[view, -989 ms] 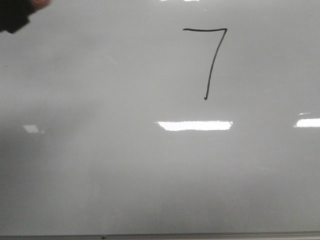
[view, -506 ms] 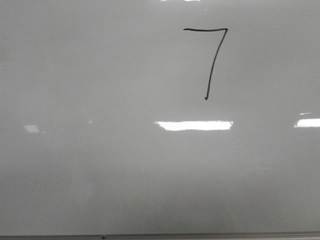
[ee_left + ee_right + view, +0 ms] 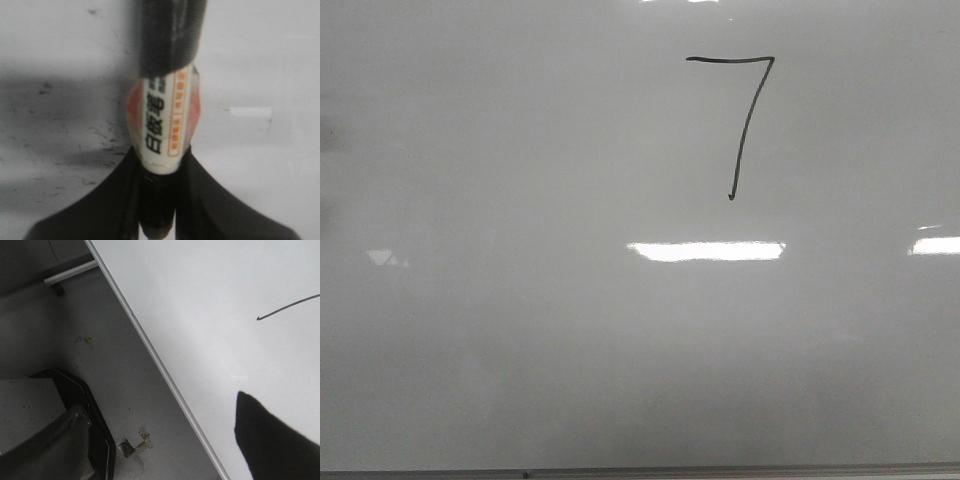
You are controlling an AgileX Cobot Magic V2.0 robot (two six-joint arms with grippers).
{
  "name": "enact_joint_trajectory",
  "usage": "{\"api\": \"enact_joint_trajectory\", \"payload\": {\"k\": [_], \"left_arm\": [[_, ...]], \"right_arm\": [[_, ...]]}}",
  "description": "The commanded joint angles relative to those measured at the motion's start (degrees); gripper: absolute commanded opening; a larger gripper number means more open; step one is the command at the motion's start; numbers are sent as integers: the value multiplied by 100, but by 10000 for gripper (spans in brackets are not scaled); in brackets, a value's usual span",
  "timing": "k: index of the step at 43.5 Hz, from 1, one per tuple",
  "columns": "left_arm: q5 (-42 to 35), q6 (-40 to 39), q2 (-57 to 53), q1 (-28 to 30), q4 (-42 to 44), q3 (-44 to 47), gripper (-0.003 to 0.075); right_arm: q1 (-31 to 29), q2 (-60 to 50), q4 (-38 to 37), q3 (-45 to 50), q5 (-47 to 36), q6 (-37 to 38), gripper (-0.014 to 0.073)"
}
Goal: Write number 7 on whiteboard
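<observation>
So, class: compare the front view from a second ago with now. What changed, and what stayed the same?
A dark shape with a bit of pink, at the top left corner a second ago, has left the view; by half a second ago it was gone. The number 7 and the whiteboard are unchanged.

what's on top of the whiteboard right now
A finished black number 7 sits on the whiteboard, plus bright glare patches. In the left wrist view the left tool grips a marker over the board, hiding the surface behind it.
</observation>
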Motion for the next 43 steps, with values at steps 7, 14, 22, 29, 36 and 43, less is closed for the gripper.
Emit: {"api": "enact_joint_trajectory", "payload": {"k": [7, 14, 22, 29, 36, 43], "left_arm": [[-612, -58, 37, -7, -46, -135, 254], [-614, -58, 29, -7, -46, -135, 440], [-86, -58, -171, -7, 24, -291, 493], [629, 64, -829, -7, 40, -486, 493], [1005, 222, -1773, -239, 40, -486, 493], [1537, 368, -2729, -797, 40, -397, 492]], "right_arm": [[-34, -55, 126, -181, -199, 7, 615], [-34, -55, 126, -181, -235, 69, 615], [-34, -86, 29, -181, -319, 478, 615], [-34, -267, -686, -181, -365, 1739, 615], [-34, -563, -1673, -181, -405, 3329, 615], [-34, -1001, -1985, -113, -454, 4170, 615]]}}
